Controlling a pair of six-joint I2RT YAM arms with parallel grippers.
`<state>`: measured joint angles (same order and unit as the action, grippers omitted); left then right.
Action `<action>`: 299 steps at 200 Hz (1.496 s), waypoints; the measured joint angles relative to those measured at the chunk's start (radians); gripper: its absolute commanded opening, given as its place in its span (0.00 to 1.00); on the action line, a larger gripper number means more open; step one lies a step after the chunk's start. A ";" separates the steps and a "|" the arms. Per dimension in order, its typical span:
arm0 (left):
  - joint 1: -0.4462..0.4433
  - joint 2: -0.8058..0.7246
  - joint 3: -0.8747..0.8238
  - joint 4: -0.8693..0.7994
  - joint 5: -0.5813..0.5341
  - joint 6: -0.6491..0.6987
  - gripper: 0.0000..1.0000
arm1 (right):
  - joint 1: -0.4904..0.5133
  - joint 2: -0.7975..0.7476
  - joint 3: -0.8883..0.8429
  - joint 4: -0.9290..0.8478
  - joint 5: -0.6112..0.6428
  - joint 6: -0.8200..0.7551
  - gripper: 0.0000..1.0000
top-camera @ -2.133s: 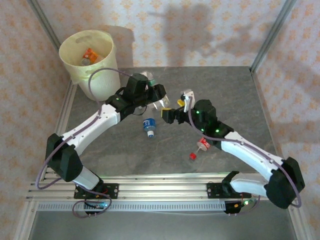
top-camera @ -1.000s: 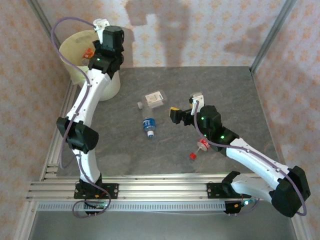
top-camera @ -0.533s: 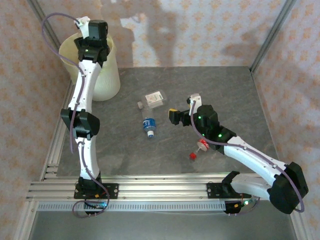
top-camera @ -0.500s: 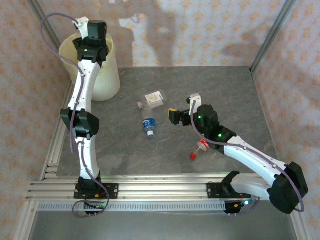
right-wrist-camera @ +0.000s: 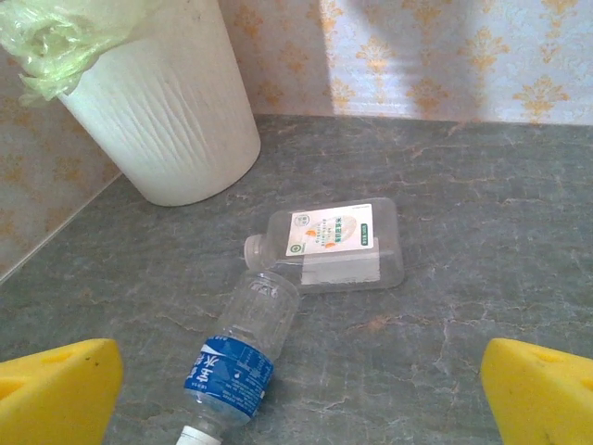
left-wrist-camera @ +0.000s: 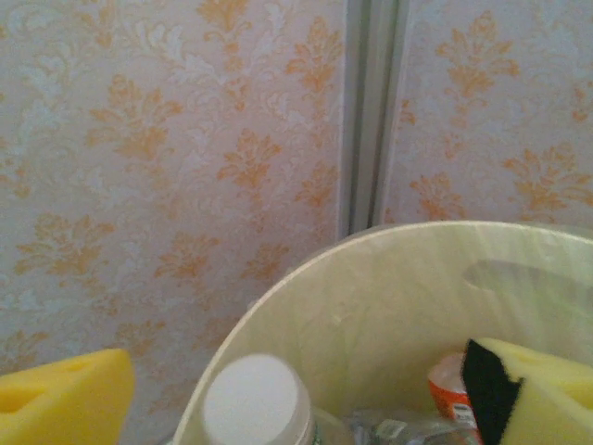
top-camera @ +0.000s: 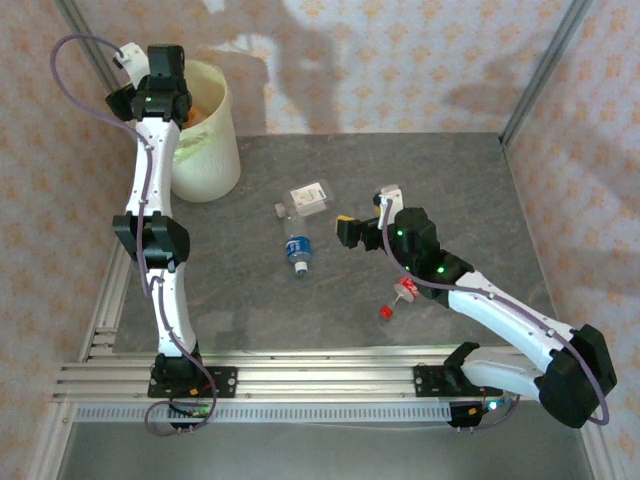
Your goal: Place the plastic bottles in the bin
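Note:
The cream bin [top-camera: 212, 150] stands at the table's far left corner. My left gripper [top-camera: 158, 92] hangs over its left rim. In the left wrist view the left gripper [left-wrist-camera: 296, 408] is open, its yellow pads [left-wrist-camera: 56, 400] wide apart. A white-capped bottle [left-wrist-camera: 256, 404] lies below between them, touching neither, beside an orange-labelled bottle [left-wrist-camera: 452, 389] inside the bin [left-wrist-camera: 371, 297]. A flat white-labelled bottle [top-camera: 308, 198] and a blue-labelled bottle [top-camera: 298, 250] lie mid-table. My right gripper [top-camera: 346, 232] is open just right of them. From the right wrist, the flat bottle [right-wrist-camera: 338, 246] and blue-labelled bottle [right-wrist-camera: 241, 357] lie ahead of the right gripper [right-wrist-camera: 296, 399].
A small red-and-white bottle [top-camera: 405, 290] lies partly under my right forearm, with its red cap [top-camera: 384, 313] on. Patterned walls and metal frame posts [left-wrist-camera: 371, 111] close in the table at the back and sides. A green liner [right-wrist-camera: 56, 37] hangs over the bin [right-wrist-camera: 167, 120].
My left arm swung from the table's middle up to the bin, then further left over its rim, and its jaws opened. The right arm barely moved.

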<state>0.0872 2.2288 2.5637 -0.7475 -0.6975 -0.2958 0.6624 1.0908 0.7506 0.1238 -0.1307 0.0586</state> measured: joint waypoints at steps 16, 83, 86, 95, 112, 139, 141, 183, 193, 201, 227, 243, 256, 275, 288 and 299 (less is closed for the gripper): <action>0.000 0.000 0.003 -0.008 -0.004 -0.014 1.00 | 0.000 0.003 0.001 0.000 0.000 0.004 0.99; -0.034 0.000 0.007 -0.021 -0.117 -0.047 1.00 | 0.000 0.017 0.002 0.000 -0.005 0.011 0.99; -0.041 0.000 0.007 -0.021 -0.129 -0.047 1.00 | 0.000 0.018 0.002 0.000 -0.005 0.011 0.99; -0.061 0.000 0.007 -0.021 -0.166 -0.047 1.00 | 0.000 0.019 0.002 0.000 -0.007 0.011 0.99; -0.105 0.000 0.008 -0.027 -0.233 -0.049 1.00 | 0.000 0.023 0.003 0.000 -0.008 0.011 0.99; -0.175 0.000 0.008 -0.050 -0.320 -0.071 1.00 | 0.000 0.025 0.008 0.000 -0.012 0.015 0.99; -0.180 0.000 0.008 -0.051 -0.324 -0.072 1.00 | 0.000 0.025 0.009 0.000 -0.012 0.016 0.99; -0.285 -0.012 0.007 -0.124 -0.340 -0.137 1.00 | 0.000 0.025 0.015 -0.003 -0.012 0.019 0.99; -0.312 -0.034 -0.010 -0.132 -0.325 -0.146 1.00 | 0.000 0.025 0.015 -0.003 -0.011 0.019 0.99; -0.334 -0.059 -0.035 -0.133 -0.309 -0.150 1.00 | 0.000 0.025 0.015 -0.003 -0.011 0.019 0.99; -0.409 -0.190 -0.150 -0.140 -0.206 -0.157 1.00 | 0.000 0.025 0.015 -0.003 -0.011 0.018 0.99; -0.449 -0.298 -0.263 -0.129 -0.111 -0.163 1.00 | 0.000 0.031 0.015 -0.003 -0.011 0.018 0.99; -0.472 -0.401 -0.386 -0.098 -0.033 -0.169 1.00 | 0.000 0.040 0.016 -0.003 -0.011 0.017 0.99; -0.495 -0.533 -0.563 -0.050 0.076 -0.182 1.00 | 0.000 0.053 0.016 -0.003 -0.011 0.014 0.99; -0.505 -0.607 -0.683 -0.009 0.157 -0.195 1.00 | 0.000 0.055 0.016 -0.003 -0.011 0.014 0.99; -0.510 -0.651 -0.769 0.021 0.210 -0.213 1.00 | 0.000 0.056 0.016 -0.003 -0.011 0.014 0.99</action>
<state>-0.4232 1.5780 1.7943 -0.7265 -0.4877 -0.5091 0.6624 1.1473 0.7662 0.1211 -0.1413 0.0731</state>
